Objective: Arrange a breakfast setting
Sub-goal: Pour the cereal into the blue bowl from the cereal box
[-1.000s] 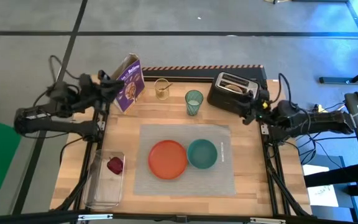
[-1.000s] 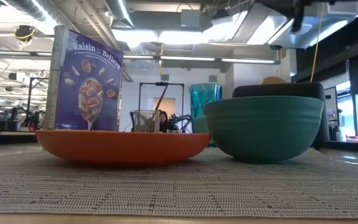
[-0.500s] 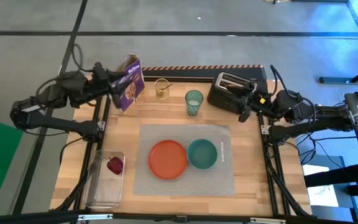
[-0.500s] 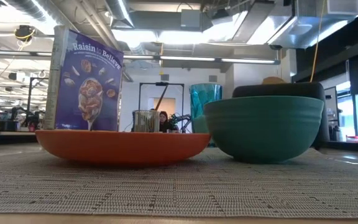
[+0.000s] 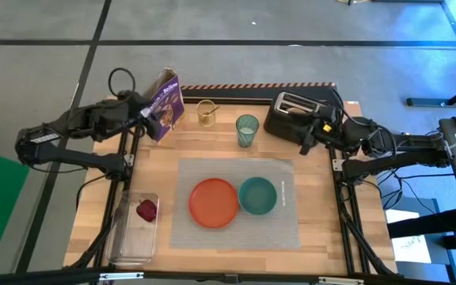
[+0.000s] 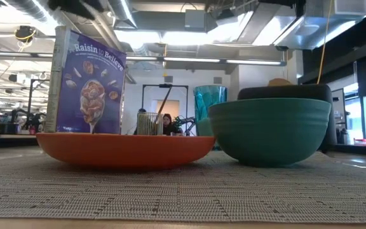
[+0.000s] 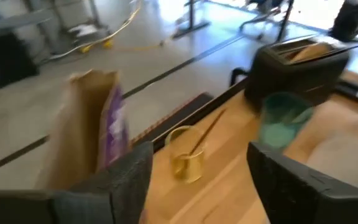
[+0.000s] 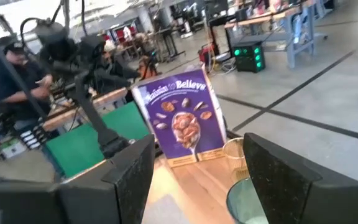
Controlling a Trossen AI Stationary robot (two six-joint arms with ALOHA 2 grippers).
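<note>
since the earlier frame the left gripper [image 5: 150,113] has come closer to the purple cereal box [image 5: 165,104] at the far left of the table [image 5: 212,146], and the right gripper [image 5: 308,141] has moved a little along the front of the black toaster [image 5: 295,115]. both pairs of jaws stand open and hold nothing.

the grey placemat [image 5: 283,214] lies in the middle of the table. on it the orange plate [image 5: 214,202] and the teal bowl [image 5: 257,195] sit side by side, just touching. the green cup [image 5: 246,130] stands behind the placemat. the gold spoon [image 7: 205,132] leans in a small holder [image 5: 206,112] near the box. the dark red fruit [image 5: 146,210] lies in a clear tray [image 5: 125,245] at the left edge.
</note>
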